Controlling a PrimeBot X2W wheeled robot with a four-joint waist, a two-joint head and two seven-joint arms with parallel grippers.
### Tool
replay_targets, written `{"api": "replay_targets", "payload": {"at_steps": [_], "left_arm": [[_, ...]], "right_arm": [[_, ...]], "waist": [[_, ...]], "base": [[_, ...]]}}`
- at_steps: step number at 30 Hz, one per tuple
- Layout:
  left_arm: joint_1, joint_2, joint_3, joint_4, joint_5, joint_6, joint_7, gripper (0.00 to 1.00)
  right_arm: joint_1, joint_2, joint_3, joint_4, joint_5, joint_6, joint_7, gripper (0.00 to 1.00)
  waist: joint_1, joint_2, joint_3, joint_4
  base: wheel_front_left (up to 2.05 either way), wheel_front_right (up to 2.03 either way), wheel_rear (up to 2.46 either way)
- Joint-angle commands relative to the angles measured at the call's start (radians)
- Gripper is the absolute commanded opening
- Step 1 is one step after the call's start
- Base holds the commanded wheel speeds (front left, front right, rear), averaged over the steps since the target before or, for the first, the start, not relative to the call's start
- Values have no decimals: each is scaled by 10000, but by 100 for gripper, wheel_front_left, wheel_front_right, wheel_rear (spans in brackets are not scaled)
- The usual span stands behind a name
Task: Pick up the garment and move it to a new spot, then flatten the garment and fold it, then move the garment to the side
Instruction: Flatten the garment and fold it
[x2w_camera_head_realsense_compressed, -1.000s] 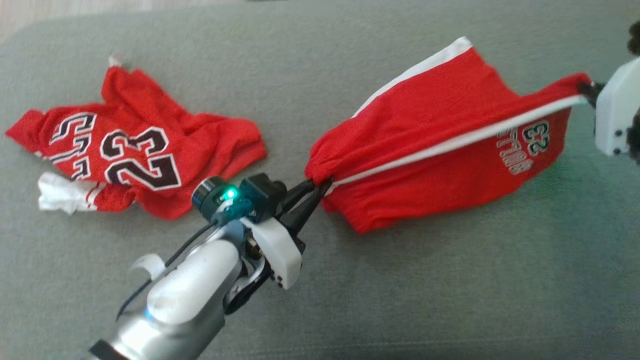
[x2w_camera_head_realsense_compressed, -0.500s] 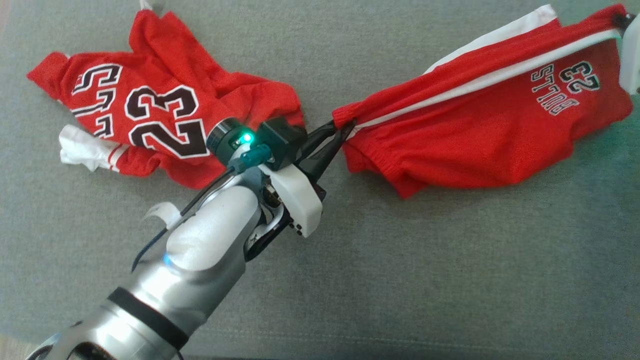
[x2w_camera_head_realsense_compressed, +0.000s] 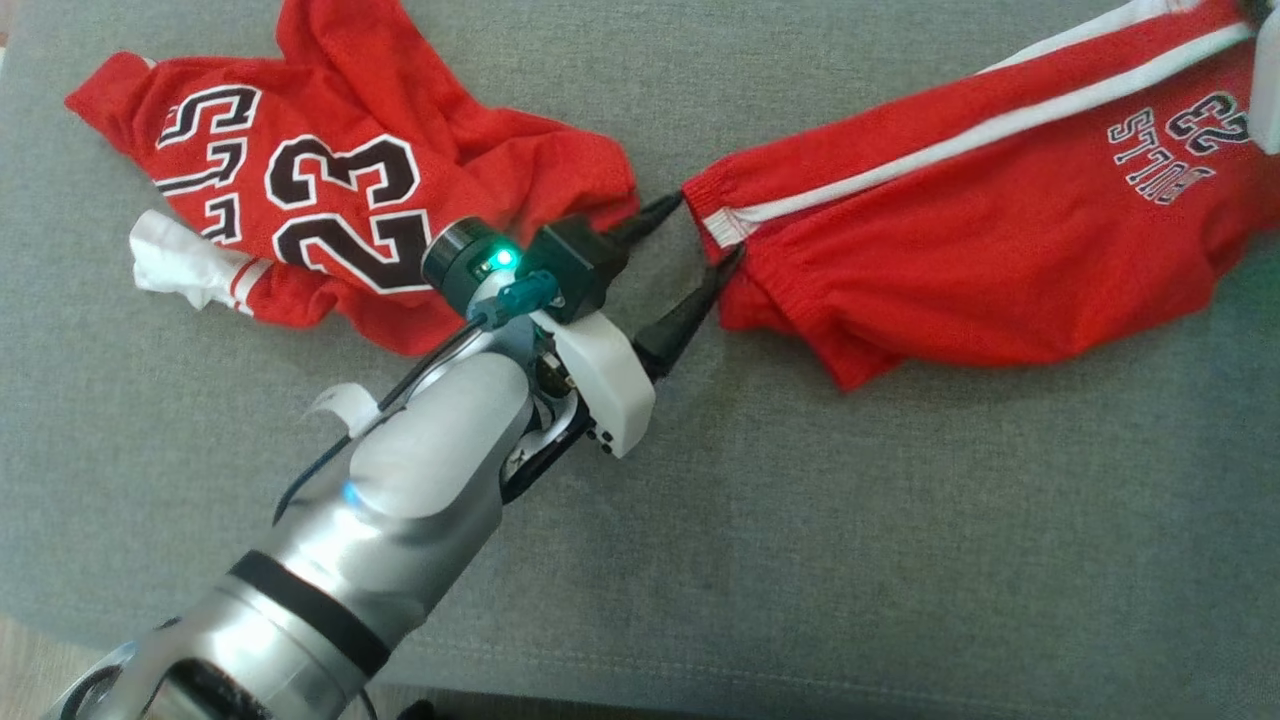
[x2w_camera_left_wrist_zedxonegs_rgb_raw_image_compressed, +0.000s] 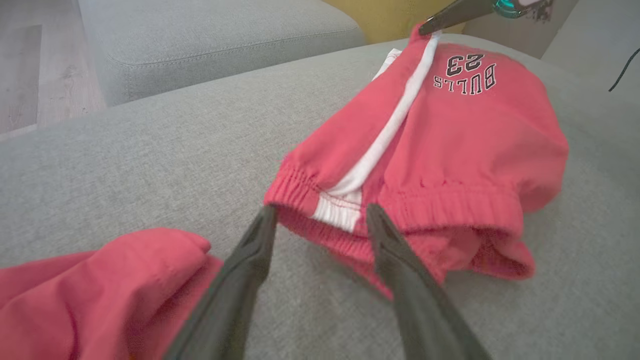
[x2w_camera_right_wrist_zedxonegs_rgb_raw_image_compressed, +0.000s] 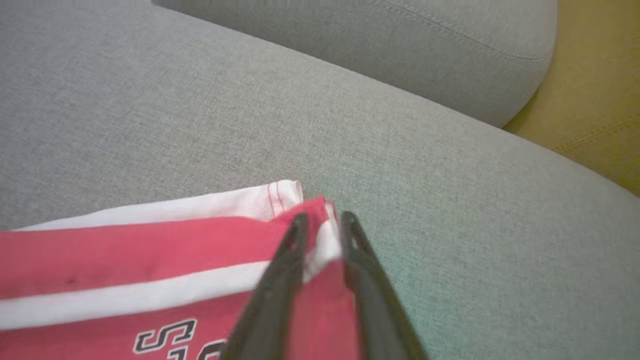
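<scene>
The garment (x2w_camera_head_realsense_compressed: 980, 260) is a pair of red shorts with a white side stripe and "BULLS 23" print, lying stretched across the grey cushion (x2w_camera_head_realsense_compressed: 800, 550). My left gripper (x2w_camera_head_realsense_compressed: 710, 224) stands open at its elastic waistband, one finger on each side of the white stripe end (x2w_camera_left_wrist_zedxonegs_rgb_raw_image_compressed: 335, 210), holding nothing. My right gripper (x2w_camera_right_wrist_zedxonegs_rgb_raw_image_compressed: 322, 217) is at the far hem corner, its jaws slightly parted with the cloth edge loose between them. Its dark finger (x2w_camera_left_wrist_zedxonegs_rgb_raw_image_compressed: 440, 17) touches that corner in the left wrist view.
A crumpled red jersey (x2w_camera_head_realsense_compressed: 330, 190) with number 23 lies just left of my left gripper, close to its fingers. A second grey cushion (x2w_camera_left_wrist_zedxonegs_rgb_raw_image_compressed: 200, 45) sits behind, with a yellow surface (x2w_camera_right_wrist_zedxonegs_rgb_raw_image_compressed: 590, 100) and wooden floor (x2w_camera_left_wrist_zedxonegs_rgb_raw_image_compressed: 30, 75) beyond.
My left gripper has opened and let go of the waistband, which now rests on the cushion. The right jaws have parted a little. The head camera has also shifted.
</scene>
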Motion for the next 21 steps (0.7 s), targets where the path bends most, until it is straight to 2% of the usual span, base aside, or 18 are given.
{"api": "replay_targets", "payload": {"at_steps": [1,11,16,21], "left_arm": [[-416,131,316,-141,101,-18,-97,100],[-276,255,657,233,183,96,-131,100],[257,424,1303,23,98,460,-133,100],[1227,628,2550,-893,-51,972,-134,100]], "right_arm": [[-305,41,58,-182,-5,-9,-276,100],[-510,388,279,311,359,-9,-3271,100],[-59,776,-146,552,923,-9,-4848,100],[1077,1389,-644,491,1437,-9,-6401,100]], "waist": [[-1,0,5,-24],[-1,0,-511,-334],[-1,0,-1208,-567],[-1,0,-2047,-911]], "base": [[0,0,0],[0,0,0],[0,0,0],[0,0,0]]}}
